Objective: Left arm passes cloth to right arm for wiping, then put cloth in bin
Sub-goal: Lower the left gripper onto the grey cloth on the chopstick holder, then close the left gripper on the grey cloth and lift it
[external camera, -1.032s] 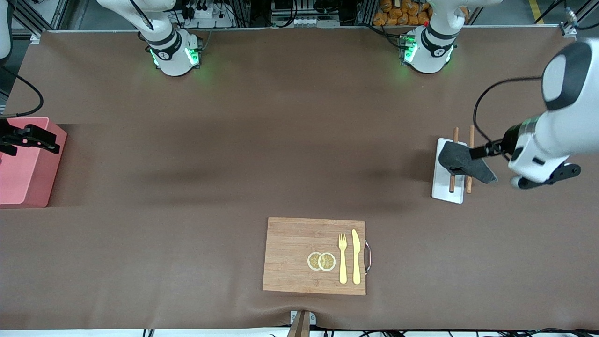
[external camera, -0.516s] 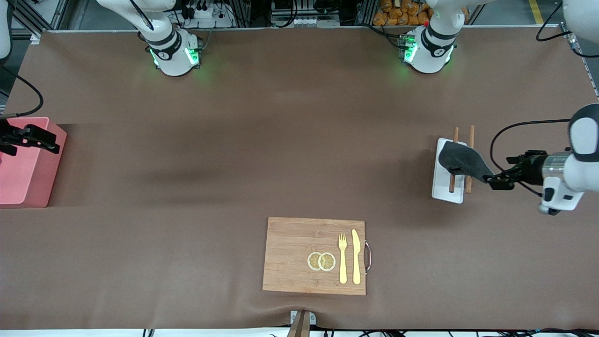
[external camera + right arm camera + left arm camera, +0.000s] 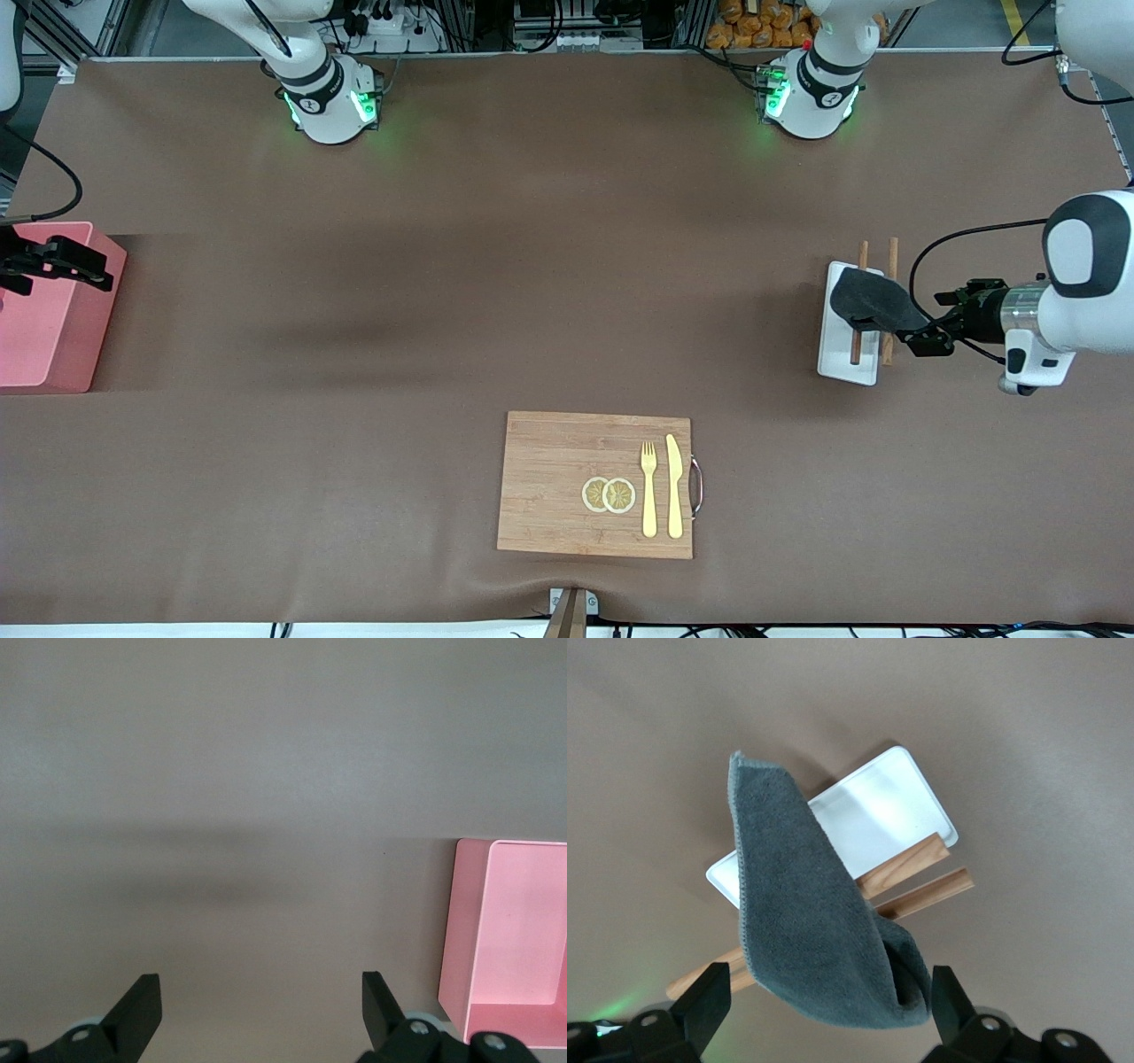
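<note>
A brown mat covers the bench (image 3: 532,292) from edge to edge; the two arm bases stand along the edge farthest from the front camera, with metal framing and cables past them. A wooden cutting board (image 3: 567,483) lies near the front camera, carrying two lemon slices (image 3: 609,495), a yellow fork (image 3: 648,489) and a yellow knife (image 3: 674,486). Toward the left arm's end sits a flat white tray (image 3: 839,341) with two wooden chopsticks (image 3: 889,301) resting across it. The cloth (image 3: 873,304) lies draped over the chopsticks and tray, one end trailing toward the left tool (image 3: 924,338). In the left wrist view that tool's fingers (image 3: 709,1005) are spread wide to either side of the cloth's end, pinching nothing. At the right arm's end stands the pink bin (image 3: 53,341); what shows of its inside holds nothing. The right tool (image 3: 62,266) waits over the bin's rim, its fingers (image 3: 142,1005) spread wide and holding nothing
</note>
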`<state>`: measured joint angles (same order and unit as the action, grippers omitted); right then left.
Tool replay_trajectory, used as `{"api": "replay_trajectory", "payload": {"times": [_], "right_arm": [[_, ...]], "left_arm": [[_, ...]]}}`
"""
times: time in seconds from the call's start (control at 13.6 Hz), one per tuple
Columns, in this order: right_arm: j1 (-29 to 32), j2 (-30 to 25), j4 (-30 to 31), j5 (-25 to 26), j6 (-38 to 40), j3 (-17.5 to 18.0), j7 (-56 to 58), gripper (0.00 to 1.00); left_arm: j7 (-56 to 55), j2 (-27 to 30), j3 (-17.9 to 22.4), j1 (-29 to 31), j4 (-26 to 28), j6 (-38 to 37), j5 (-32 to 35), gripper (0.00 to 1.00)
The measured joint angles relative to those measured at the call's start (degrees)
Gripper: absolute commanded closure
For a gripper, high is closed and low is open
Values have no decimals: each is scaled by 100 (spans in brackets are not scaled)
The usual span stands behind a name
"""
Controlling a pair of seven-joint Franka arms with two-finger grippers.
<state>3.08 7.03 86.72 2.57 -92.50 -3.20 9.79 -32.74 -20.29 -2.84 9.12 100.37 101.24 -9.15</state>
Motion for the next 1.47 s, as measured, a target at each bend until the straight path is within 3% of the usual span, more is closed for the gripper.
{"api": "replay_trajectory", "payload": {"times": [0.37,0.44,0.52,0.66,0.81,1.47], "right_arm": [[-30,44,0,0,0,17,0,0],[-42,60,0,0,0,19,0,0],[-53,72,0,0,0,20,0,0],[-60,78,0,0,0,20,0,0],[-60,78,0,0,0,20,0,0],[-59,78,0,0,-16,14,-4,0]], "left_arm": [[-21,237,-59,-103,779,617,9,0],[-21,259,-69,-109,846,632,53,7],[-21,277,-97,-112,899,638,143,25],[-21,299,-154,-118,967,646,252,70],[-21,309,-158,-129,995,647,271,99],[-21,512,-170,-131,1020,654,279,100]]}}
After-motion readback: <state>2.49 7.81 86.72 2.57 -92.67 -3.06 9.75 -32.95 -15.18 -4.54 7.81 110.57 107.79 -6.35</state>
